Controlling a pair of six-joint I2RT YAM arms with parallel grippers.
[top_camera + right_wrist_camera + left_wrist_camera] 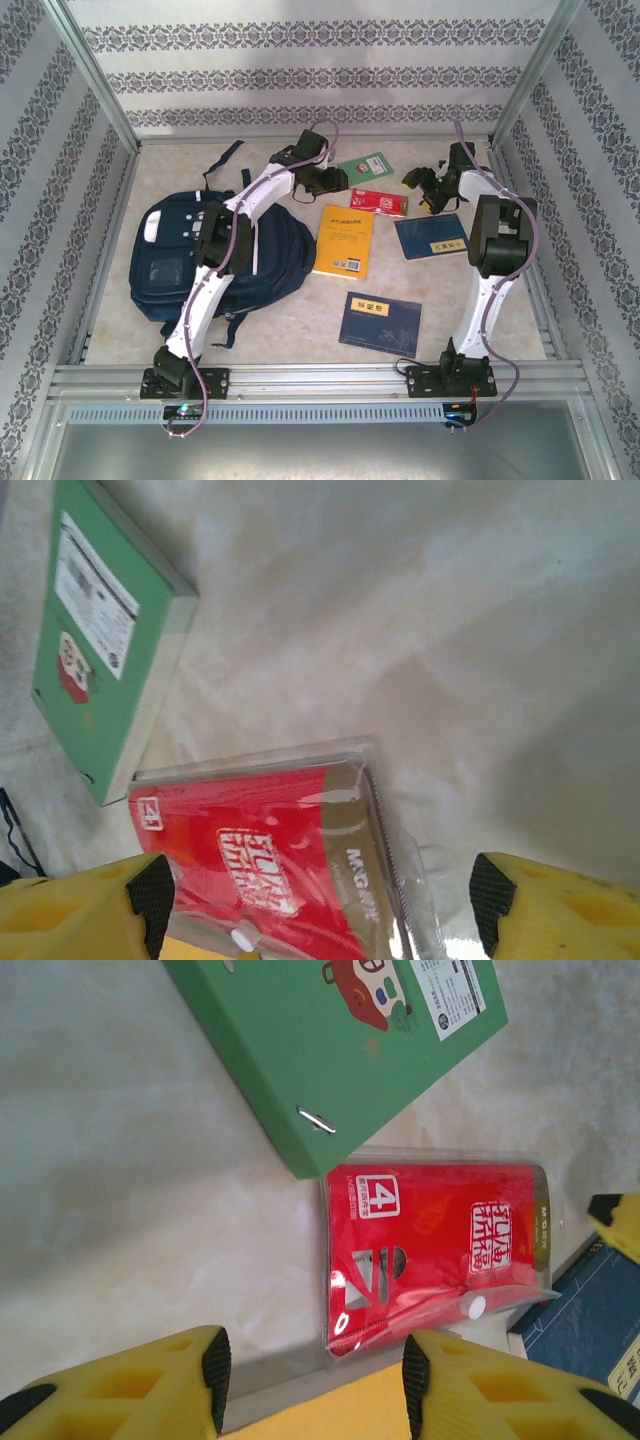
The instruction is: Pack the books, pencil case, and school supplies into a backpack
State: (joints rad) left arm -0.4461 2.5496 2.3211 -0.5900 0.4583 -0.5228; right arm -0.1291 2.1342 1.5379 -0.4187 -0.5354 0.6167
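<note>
Grippers (315,1365) (320,905) wide apart above red packet (440,1250)

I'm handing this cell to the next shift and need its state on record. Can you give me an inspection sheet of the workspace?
Surface: pale marbled tabletop, no spills seen.
Job's things: backpack lies at left, the left arm passing over it; orange-yellow book at centre; near navy book; right navy book; green booklet and red packet at the back. None of these is packed.
Clutter: nothing seen.
Grippers: left claw open over the red packet's corner; right claw open over the same packet.
Cables: arm cables run along each arm; a slack loop hangs at the left base.
Surroundings: patterned walls, metal frame.
</note>
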